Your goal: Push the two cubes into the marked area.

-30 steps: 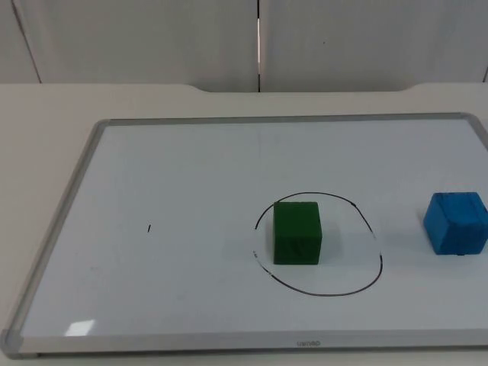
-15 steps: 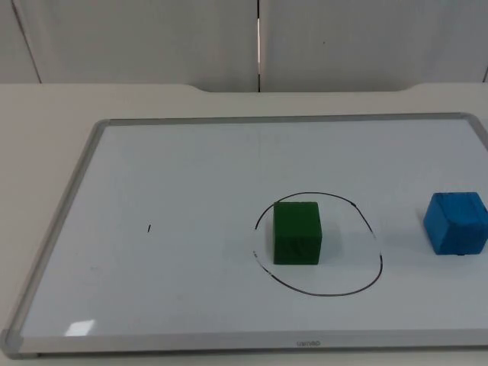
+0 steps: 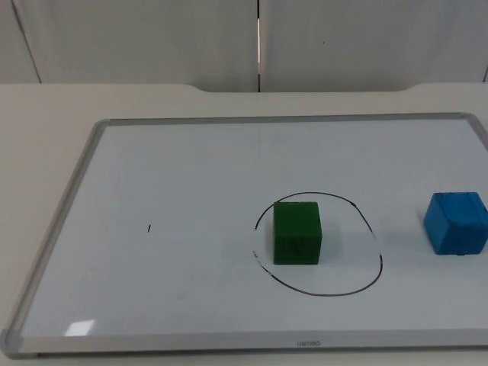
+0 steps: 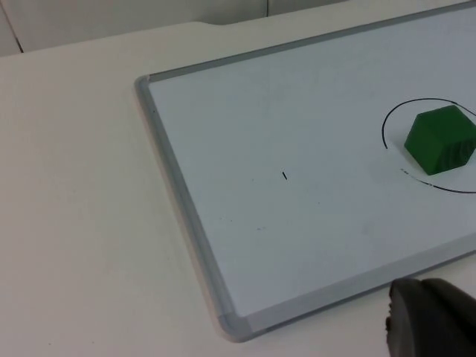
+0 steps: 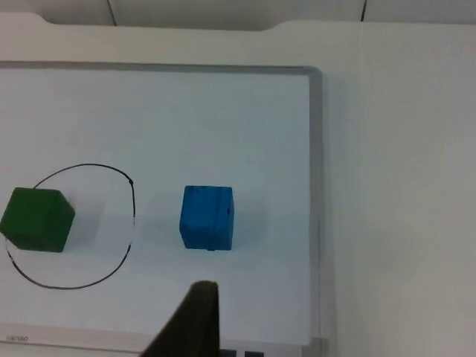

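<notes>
We saw the cream worktop (image 3: 46, 130) running back to the grey partition wall (image 3: 152, 38). On it lay a whiteboard (image 3: 191, 175) with a grey metal frame, taking up most of the surface.

Drawn on the whiteboard was a black circle (image 3: 364, 223), the marked area. A short black pen mark (image 3: 149, 228) sat well apart from it, toward the left side of the board.

The green cube (image 3: 296, 232) stood inside the circle, in its left half, close to the drawn line but within it. The blue cube (image 3: 456, 223) stood outside the circle, to its right, near the board's right edge; in the right wrist view the blue cube (image 5: 207, 216) sat just beside the line, with the green cube (image 5: 36, 219) across the ring from it.

One black fingertip of the left gripper (image 4: 431, 318) hung near the board's front left corner, and one of the right gripper (image 5: 192, 323) hung over the board's front edge, short of the blue cube. We could not tell how wide either pair of jaws stood.
</notes>
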Action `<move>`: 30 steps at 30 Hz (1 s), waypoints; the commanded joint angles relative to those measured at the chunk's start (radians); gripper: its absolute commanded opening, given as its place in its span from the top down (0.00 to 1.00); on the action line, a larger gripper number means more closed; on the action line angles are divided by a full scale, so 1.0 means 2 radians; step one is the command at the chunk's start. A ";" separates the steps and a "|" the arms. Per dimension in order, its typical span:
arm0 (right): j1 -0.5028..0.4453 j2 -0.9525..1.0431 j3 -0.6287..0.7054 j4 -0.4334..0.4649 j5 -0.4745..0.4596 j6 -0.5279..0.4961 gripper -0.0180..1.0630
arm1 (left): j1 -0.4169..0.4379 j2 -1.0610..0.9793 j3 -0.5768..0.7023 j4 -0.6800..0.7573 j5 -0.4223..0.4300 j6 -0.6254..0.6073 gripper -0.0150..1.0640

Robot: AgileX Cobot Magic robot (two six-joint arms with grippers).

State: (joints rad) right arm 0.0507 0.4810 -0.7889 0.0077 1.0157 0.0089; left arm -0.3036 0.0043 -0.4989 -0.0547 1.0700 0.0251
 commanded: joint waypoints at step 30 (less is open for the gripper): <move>-0.003 0.492 -0.104 0.001 -0.181 0.001 0.66 | 0.001 -0.002 0.002 -0.005 0.002 0.002 0.99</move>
State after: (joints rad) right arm 0.0507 1.4211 -0.9903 0.0077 0.6827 0.0068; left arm -0.3036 0.0043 -0.4989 -0.0547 1.0700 0.0269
